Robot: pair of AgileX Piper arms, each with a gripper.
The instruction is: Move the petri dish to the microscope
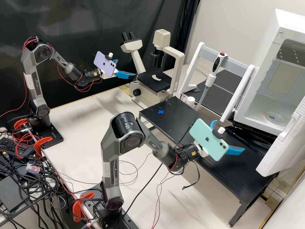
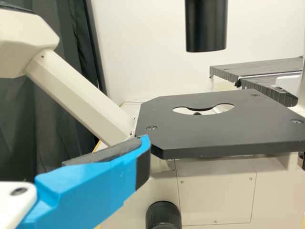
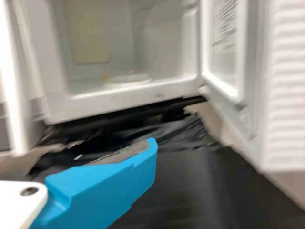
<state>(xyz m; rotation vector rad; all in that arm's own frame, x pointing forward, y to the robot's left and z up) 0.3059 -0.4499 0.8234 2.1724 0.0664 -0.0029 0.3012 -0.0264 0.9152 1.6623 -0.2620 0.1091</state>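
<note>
The clear petri dish [image 1: 275, 117] lies on the floor of the open white chamber; in the right wrist view the dish [image 3: 127, 78] is a blurred pale disc. My right gripper [image 1: 230, 136] hangs over the black bench before the chamber, its blue fingers spread with nothing visible between them. One finger of this right gripper [image 3: 150, 155] shows in its wrist view. Beside the microscope [image 1: 154, 81] my left gripper [image 1: 127, 68] stands open. In the left wrist view, a finger of the left gripper [image 2: 143, 152] appears close to the black microscope stage [image 2: 190, 136] with its round opening.
A white rack [image 1: 236, 60] holding a pipette [image 1: 218, 63] stands between microscope and chamber. The chamber's door [image 1: 282, 148] is swung out over the bench's right side. A white-capped bottle [image 1: 190, 101] and blue cross mark [image 1: 160, 112] are by the black bench's [image 1: 190, 125] far end.
</note>
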